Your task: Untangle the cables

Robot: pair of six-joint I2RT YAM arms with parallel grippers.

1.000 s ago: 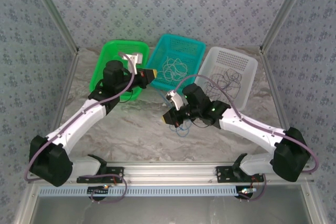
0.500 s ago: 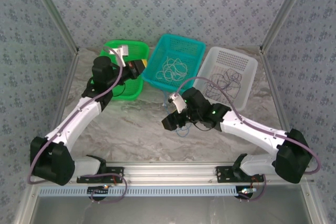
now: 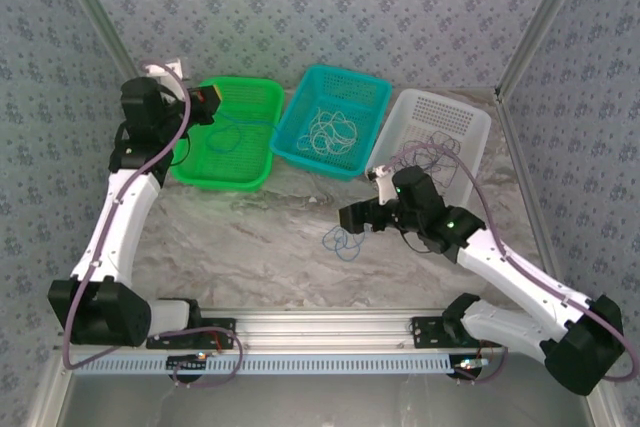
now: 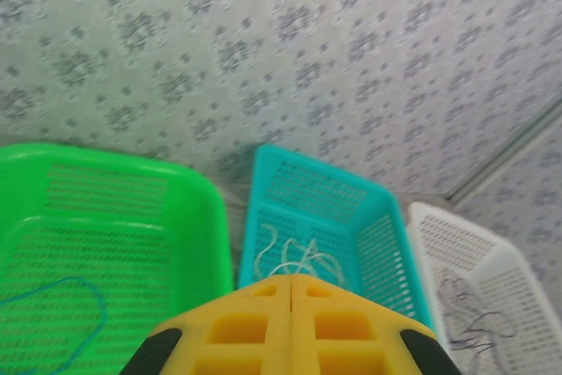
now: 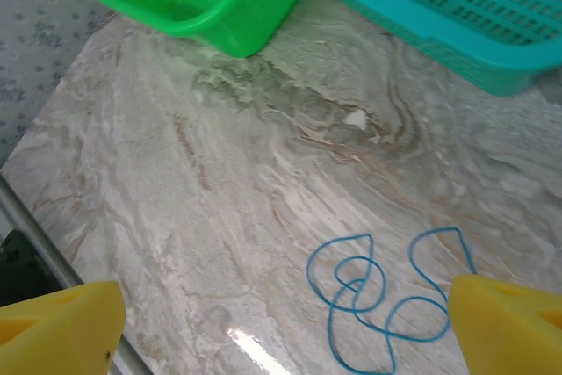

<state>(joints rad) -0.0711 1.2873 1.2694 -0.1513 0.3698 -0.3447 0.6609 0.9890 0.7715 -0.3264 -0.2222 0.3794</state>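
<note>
The right gripper (image 5: 285,327) (image 3: 355,217) stands wide, its two yellow fingers (image 5: 61,322) at the lower corners of the wrist view and nothing between them but bare table (image 5: 176,173) (image 3: 250,237). Just ahead of it, nearer the right-hand finger, the blue cable (image 5: 356,285) (image 3: 343,242) lies flat on the marble in several overlapping loops, touching neither finger. Beyond the cable the table runs free up to the green basket (image 5: 211,6) (image 3: 250,177) and the teal basket (image 5: 439,32) (image 3: 350,82), which sit side by side at the far edge. The white basket (image 3: 470,117) is to their right, just behind the right wrist. The left gripper (image 4: 291,283) (image 3: 205,97) has its fingers pressed together and hangs high over the far left corner of the green basket, close to the papered wall (image 3: 300,7). From its fingers a second blue cable (image 4: 88,287) (image 3: 240,125) trails in a loose loop across that basket. White cables (image 4: 294,256) (image 3: 330,132) are heaped in the teal basket, partly hidden behind the left fingers in the wrist view. Dark cables (image 4: 470,322) (image 3: 430,157) sprawl in the white basket, where the right arm crosses over their near edge in the top view
</note>
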